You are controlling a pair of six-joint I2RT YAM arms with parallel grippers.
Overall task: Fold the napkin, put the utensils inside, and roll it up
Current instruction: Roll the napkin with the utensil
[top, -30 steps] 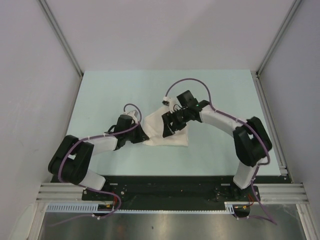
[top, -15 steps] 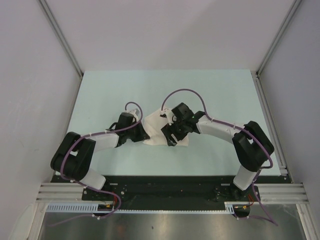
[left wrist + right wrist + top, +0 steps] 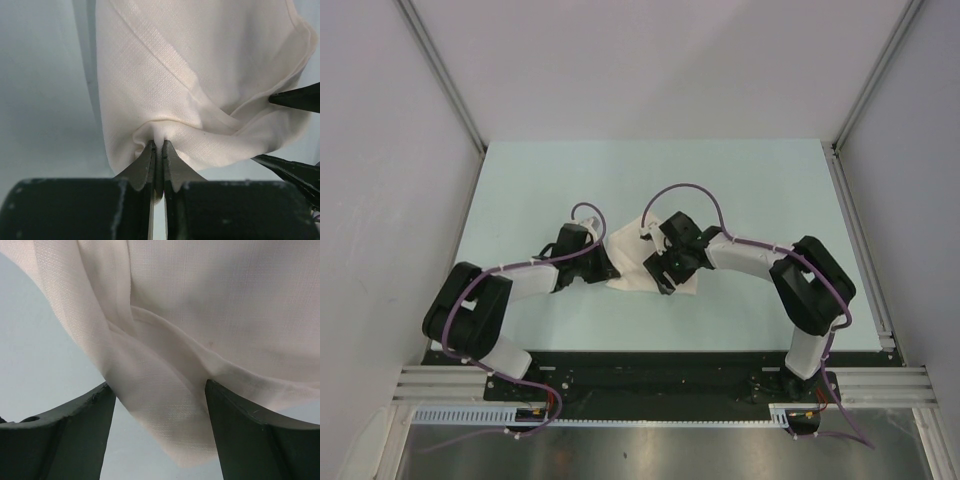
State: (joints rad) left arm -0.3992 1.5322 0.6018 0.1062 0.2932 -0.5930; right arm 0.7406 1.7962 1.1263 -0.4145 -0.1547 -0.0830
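Top external, then wrists: napkin stock-take

Top external: napkin [image 3: 628, 268], white, bunched, on the pale table [image 3: 570, 180], mid-near area. Left gripper [image 3: 605, 268] at its left edge; right gripper [image 3: 665, 275] over its right part.

Left wrist: left gripper [image 3: 158, 145] pressed together, pinching a puckered fold of napkin [image 3: 200, 75]. The right gripper's dark fingertips [image 3: 292, 97] enter at right, apart, either side of the cloth's bulge.

Right wrist: right gripper [image 3: 157, 386] spread wide; a fold of napkin [image 3: 225, 305] lies between the fingers, unpinched.
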